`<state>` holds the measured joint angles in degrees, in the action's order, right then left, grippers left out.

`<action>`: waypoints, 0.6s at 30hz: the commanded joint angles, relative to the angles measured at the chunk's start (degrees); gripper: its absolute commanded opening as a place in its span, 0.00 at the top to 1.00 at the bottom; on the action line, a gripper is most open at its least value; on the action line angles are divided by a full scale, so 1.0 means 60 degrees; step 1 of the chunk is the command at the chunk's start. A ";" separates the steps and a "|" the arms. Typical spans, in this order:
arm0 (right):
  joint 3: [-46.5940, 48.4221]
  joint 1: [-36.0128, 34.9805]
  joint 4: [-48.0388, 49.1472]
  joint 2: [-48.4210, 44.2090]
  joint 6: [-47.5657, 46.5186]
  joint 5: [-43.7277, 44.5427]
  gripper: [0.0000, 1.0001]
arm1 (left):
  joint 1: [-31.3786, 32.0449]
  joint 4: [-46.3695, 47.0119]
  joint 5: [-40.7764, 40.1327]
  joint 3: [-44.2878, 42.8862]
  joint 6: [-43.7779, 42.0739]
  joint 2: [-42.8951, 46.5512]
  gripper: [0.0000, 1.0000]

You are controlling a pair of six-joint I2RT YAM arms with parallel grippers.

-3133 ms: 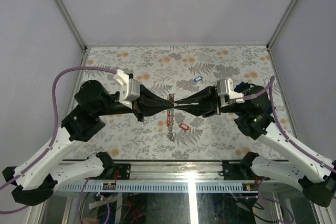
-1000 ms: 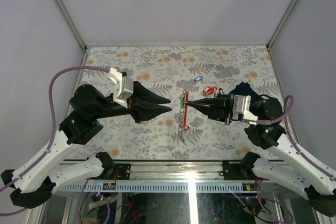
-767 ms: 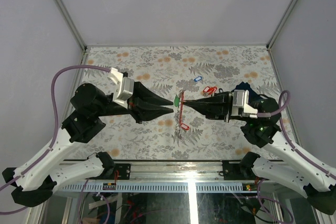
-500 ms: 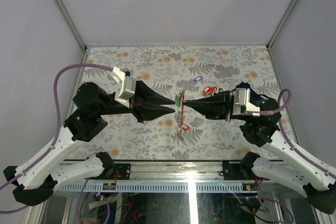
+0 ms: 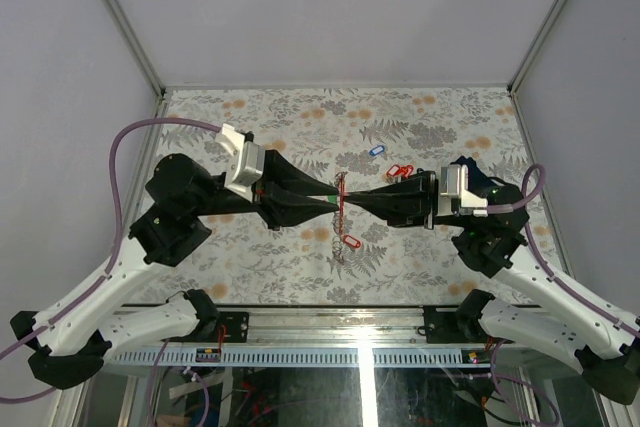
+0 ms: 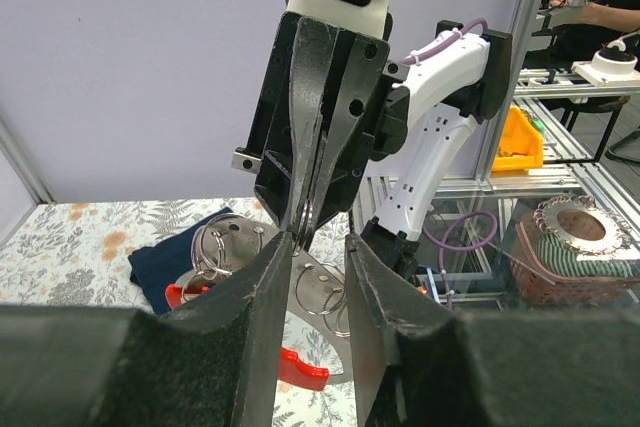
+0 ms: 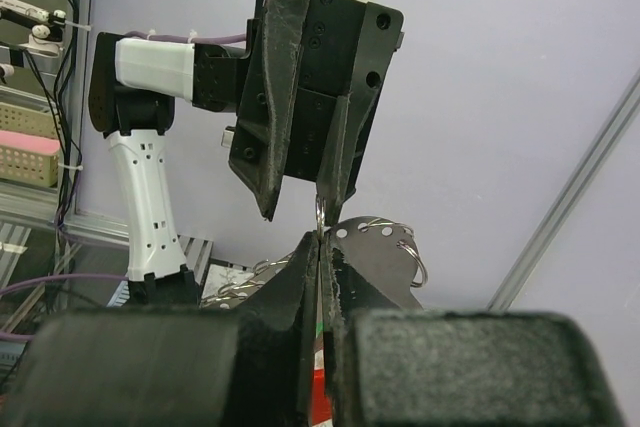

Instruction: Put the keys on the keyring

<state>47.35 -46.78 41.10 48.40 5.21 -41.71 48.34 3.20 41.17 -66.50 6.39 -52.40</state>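
Note:
My right gripper (image 5: 347, 200) is shut on the keyring (image 7: 320, 213), a thin steel ring that stands up out of its fingertips. A perforated metal plate (image 7: 378, 245) with more rings sits just behind. A red tag (image 5: 348, 241) dangles below it. My left gripper (image 5: 333, 199) faces it tip to tip with its jaws a little apart, and nothing shows between its fingers (image 6: 268, 277). Through that gap I see the plate (image 6: 322, 285). A blue-tagged key (image 5: 376, 150) and red-tagged keys (image 5: 400, 171) lie on the table behind the right gripper.
A dark navy folded cloth (image 6: 165, 259) lies on the flowered table (image 5: 250, 117), mostly under the right arm in the top view. Grey walls and aluminium posts (image 5: 120, 17) close in the sides and back.
The left gripper has moved right until its tips meet the right gripper's at the keyring. The right gripper edged slightly left. A green tag seen at the left tips earlier is still visible now.

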 commanded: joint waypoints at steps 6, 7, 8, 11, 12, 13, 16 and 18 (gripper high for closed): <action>0.0467 -0.0082 0.0792 0.0050 0.0202 -0.0264 1.00 | -0.0007 0.0629 0.0046 -0.0012 0.0077 -0.0190 0.76; 0.0484 -0.0083 0.0763 0.0048 0.0203 -0.0269 1.00 | -0.0011 0.0648 0.0059 -0.0019 0.0088 -0.0195 0.77; 0.0494 -0.0083 0.0754 0.0048 0.0197 -0.0282 1.00 | -0.0014 0.0694 0.0055 -0.0018 0.0099 -0.0194 0.77; 0.0487 -0.0083 0.0752 0.0049 0.0211 -0.0284 1.00 | -0.0009 0.0714 0.0073 -0.0046 0.0106 -0.0229 0.79; 0.0489 -0.0096 0.0752 0.0056 0.0220 -0.0280 1.00 | 0.0005 0.0706 0.0068 -0.0040 0.0106 -0.0240 0.80; 0.0494 -0.0090 0.0752 0.0062 0.0218 -0.0291 1.00 | -0.0006 0.0724 0.0079 -0.0039 0.0117 -0.0247 0.80; 0.0533 -0.0105 0.0752 0.0106 0.0258 -0.0334 1.00 | -0.0001 0.0709 0.0100 -0.0060 0.0135 -0.0304 0.84; 0.0548 -0.0101 0.0752 0.0128 0.0273 -0.0350 1.00 | 0.0002 0.0673 0.0093 -0.0068 0.0123 -0.0304 0.87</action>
<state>47.66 -46.81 41.52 48.77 6.09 -43.24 48.34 4.34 41.17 -66.50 6.68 -53.82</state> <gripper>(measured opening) 0.011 0.158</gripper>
